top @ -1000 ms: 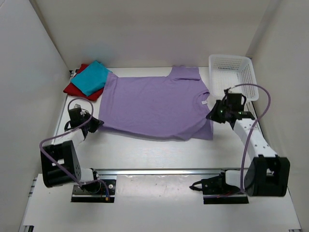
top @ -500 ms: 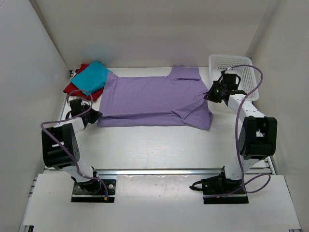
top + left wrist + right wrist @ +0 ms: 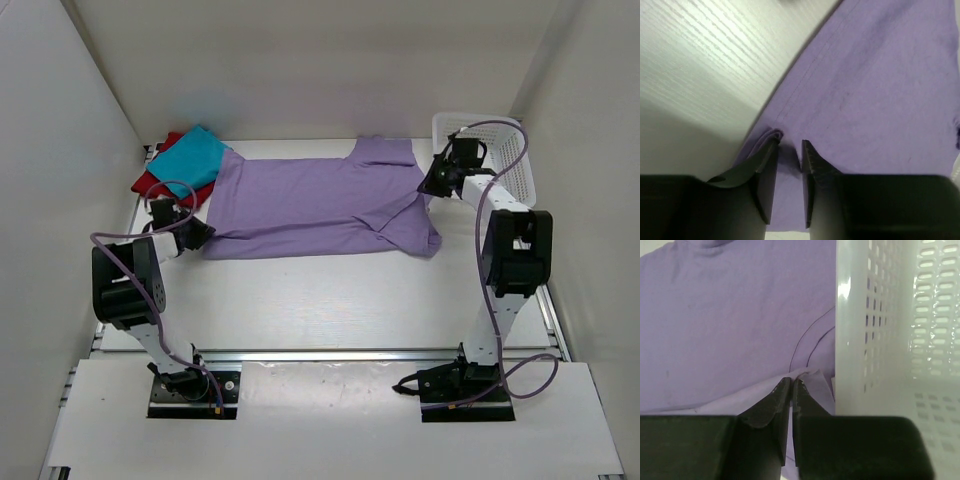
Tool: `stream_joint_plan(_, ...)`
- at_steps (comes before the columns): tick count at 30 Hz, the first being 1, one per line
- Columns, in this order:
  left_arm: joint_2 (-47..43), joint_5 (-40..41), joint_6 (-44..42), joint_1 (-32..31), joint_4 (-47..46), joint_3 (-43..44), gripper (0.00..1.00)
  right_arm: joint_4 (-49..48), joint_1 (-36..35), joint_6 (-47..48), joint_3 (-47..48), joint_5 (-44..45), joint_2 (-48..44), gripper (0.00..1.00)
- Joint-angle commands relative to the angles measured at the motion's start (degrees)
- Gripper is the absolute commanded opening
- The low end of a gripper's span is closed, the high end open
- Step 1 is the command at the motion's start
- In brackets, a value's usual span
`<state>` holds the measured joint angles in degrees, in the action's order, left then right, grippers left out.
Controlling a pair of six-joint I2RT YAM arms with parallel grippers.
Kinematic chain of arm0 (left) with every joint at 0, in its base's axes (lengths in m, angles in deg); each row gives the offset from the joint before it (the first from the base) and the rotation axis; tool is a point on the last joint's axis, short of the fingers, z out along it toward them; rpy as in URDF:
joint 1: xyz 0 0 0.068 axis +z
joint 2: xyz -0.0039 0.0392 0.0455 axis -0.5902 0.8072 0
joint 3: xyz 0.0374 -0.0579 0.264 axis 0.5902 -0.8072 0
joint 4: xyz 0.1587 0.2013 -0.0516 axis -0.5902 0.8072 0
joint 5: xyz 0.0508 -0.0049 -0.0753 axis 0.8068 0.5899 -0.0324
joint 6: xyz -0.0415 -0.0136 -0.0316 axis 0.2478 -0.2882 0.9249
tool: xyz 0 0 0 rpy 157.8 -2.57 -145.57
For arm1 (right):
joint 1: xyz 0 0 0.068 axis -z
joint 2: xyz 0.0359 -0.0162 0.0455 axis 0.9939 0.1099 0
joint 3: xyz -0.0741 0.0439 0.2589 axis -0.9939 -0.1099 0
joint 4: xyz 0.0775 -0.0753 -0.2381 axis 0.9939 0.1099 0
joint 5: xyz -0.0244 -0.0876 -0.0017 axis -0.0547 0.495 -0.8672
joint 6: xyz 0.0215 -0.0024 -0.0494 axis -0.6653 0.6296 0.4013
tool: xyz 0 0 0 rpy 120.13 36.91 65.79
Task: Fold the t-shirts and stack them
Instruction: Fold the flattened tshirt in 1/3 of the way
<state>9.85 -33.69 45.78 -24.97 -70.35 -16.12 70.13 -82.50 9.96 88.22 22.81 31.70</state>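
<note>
The lilac t-shirt (image 3: 320,205) lies across the middle of the table, with its near part folded back over itself. My left gripper (image 3: 200,235) sits low at the shirt's left near corner. In the left wrist view its jaws (image 3: 789,144) stand slightly open over the lilac cloth (image 3: 880,90), a small fold bunched at the left fingertip. My right gripper (image 3: 428,187) is at the shirt's right side beside the basket, shut on a pinch of lilac cloth (image 3: 730,315) at its tips (image 3: 792,381). The teal t-shirt (image 3: 190,160) lies folded on the red t-shirt (image 3: 150,183) at the back left.
A white mesh basket (image 3: 500,150) stands at the back right, its wall (image 3: 890,315) right beside my right gripper. White walls close in the table on the left, back and right. A metal rail runs along the near edge.
Both grippers have moved toward the back, carrying the lilac shirt's near edge over itself, so the shirt is now narrower. The left jaws have parted; the right jaws stay shut.
</note>
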Motion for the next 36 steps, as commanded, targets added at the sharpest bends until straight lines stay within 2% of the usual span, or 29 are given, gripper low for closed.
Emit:
stream_joint_plan(1,-2.3,-0.5,0.8,0.9,-3.5,-0.1,0.39,-2.2,0.0,1.6,4.9,1.1,2.0,0.05)
stream_joint_plan(2,-3.5,-0.5,0.7,1.0,-3.5,-0.3,0.53,-1.8,-0.2,1.7,5.9,1.1,3.0,0.07)
stream_joint_plan(3,-4.1,-0.1,0.1,1.2,-2.6,-0.2,0.55,-1.6,-0.2,1.5,7.3,0.9,3.2,0.12)
stream_joint_plan(5,-7.0,-0.3,-0.1,1.8,-2.0,-0.9,0.56,0.1,-0.5,1.5,9.4,0.8,3.3,0.21)
stream_joint_plan(7,-10.9,1.1,0.0,2.5,-2.2,-3.7,0.52,-0.1,-0.7,1.4,8.8,0.4,1.7,0.27)
stream_joint_plan(11,-19.3,2.4,1.1,1.2,-2.4,-12.4,0.53,-3.4,-0.9,-0.6,2.1,0.8,-5.7,0.38)
stream_joint_plan(13,-21.5,0.6,3.0,1.4,-4.2,-17.4,0.55,-6.2,-1.1,-1.8,-4.0,0.8,-10.4,0.27)
stream_joint_plan(15,-22.5,-0.5,4.1,1.6,-6.2,-22.6,0.56,-12.8,-2.4,-4.7,-11.3,-0.8,-16.6,0.00)
stream_joint_plan(19,-20.3,0.3,3.0,1.3,-5.7,-22.4,0.57,-18.4,-4.6,-8.1,-23.5,-1.8,-22.8,0.00)
stream_joint_plan(20,-19.2,0.8,3.6,1.1,-6.0,-22.2,0.55,-20.3,-5.3,-9.1,-26.0,-1.8,-24.5,0.00)
stream_joint_plan(22,-17.3,0.8,3.4,0.8,-6.9,-21.3,0.49,-22.2,-6.6,-10.9,-29.7,-2.2,-26.3,0.06)
stream_joint_plan(26,-12.1,0.0,4.1,0.7,-8.8,-18.4,0.30,-24.2,-5.6,-13.5,-37.6,-0.1,-28.7,0.29)
stream_joint_plan(28,-10.7,-0.4,4.6,0.4,-10.6,-17.2,0.17,-23.3,-3.0,-13.8,-41.6,1.7,-30.9,0.35)
stream_joint_plan(32,-9.8,0.6,5.0,-0.6,-10.5,-15.7,0.02,-22.4,-1.9,-12.2,-46.5,6.9,-34.5,0.38)
stream_joint_plan(36,-9.5,0.0,6.1,0.1,-13.0,-16.7,0.00,-21.1,-1.3,-10.3,-47.4,9.1,-34.2,0.41)
